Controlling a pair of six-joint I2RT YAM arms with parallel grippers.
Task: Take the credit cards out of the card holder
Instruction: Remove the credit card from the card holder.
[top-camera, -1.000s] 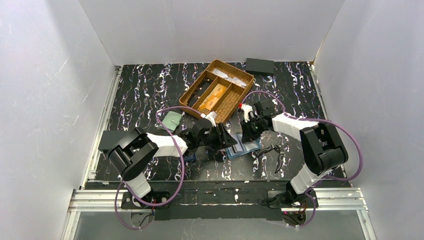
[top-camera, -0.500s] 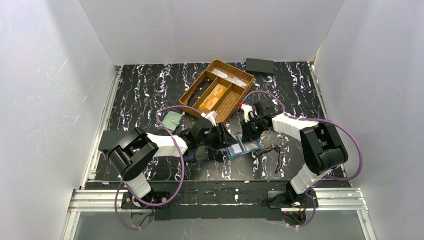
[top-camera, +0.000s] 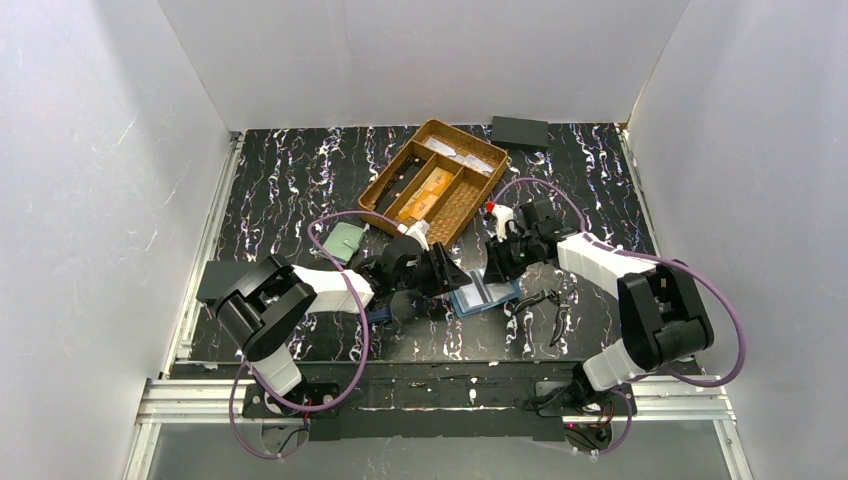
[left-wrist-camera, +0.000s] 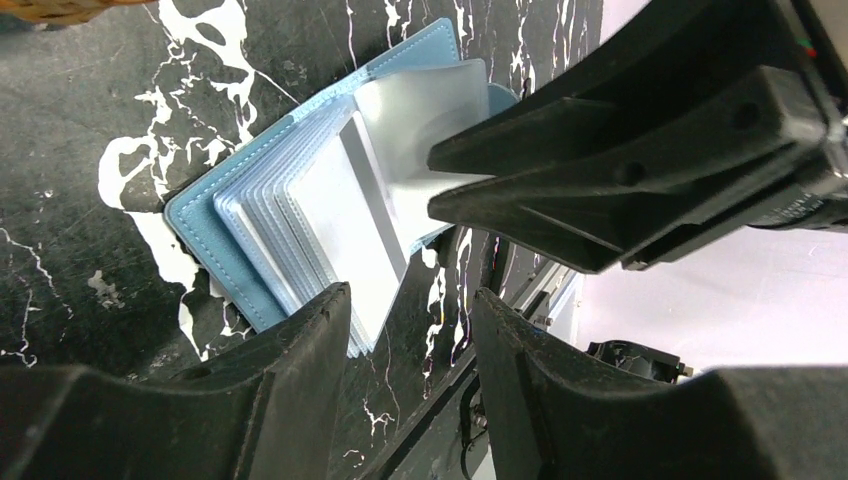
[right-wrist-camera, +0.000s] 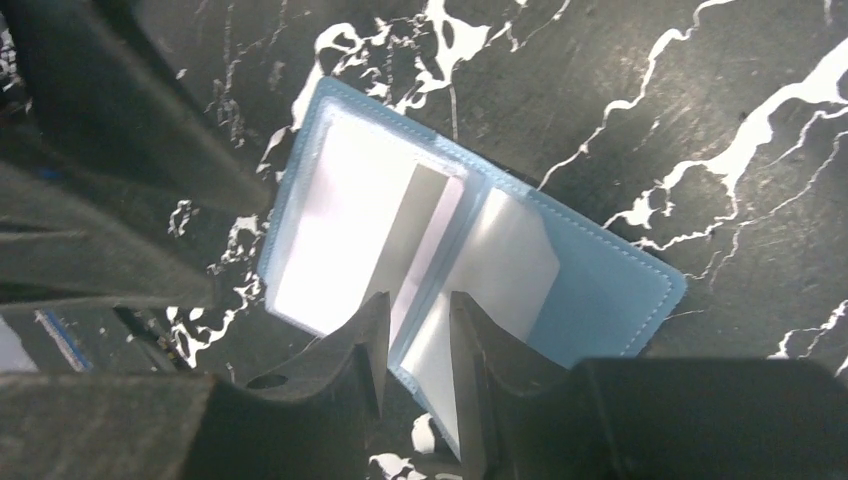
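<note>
The black tabletop veined with white marbling (top-camera: 300, 170) fills the floor between plain white walls (top-camera: 100, 200). It has open room at the far left and along the right edge.

A brown woven basket with long compartments (top-camera: 395, 160) sits angled at the far middle. A flat black rectangular box (top-camera: 519, 132) lies just beyond it against the back edge.

The light steel-blue stitched card holder (top-camera: 485, 295) lies open flat on the table near the front, between the two grippers. The pale green square wallet (top-camera: 346, 240) rests to its left, well apart.

The thin white rectangular credit cards (top-camera: 432, 185) lie in the holder's sleeves.

The holder's fanned clear plastic sleeves (left-wrist-camera: 330, 210) look glossy and pale. One stands raised at the spine.

The left gripper (left-wrist-camera: 410, 300) hangs low over the holder's near corner, jaws half apart and clamping nothing.

The right gripper (right-wrist-camera: 415, 305) has its jaws a narrow gap apart over the spine, with the raised sleeve running into that gap but not visibly pinched.

From above, both grippers hide part of the holder. A dark tangle (top-camera: 545, 305) to its right is hard to make out.
</note>
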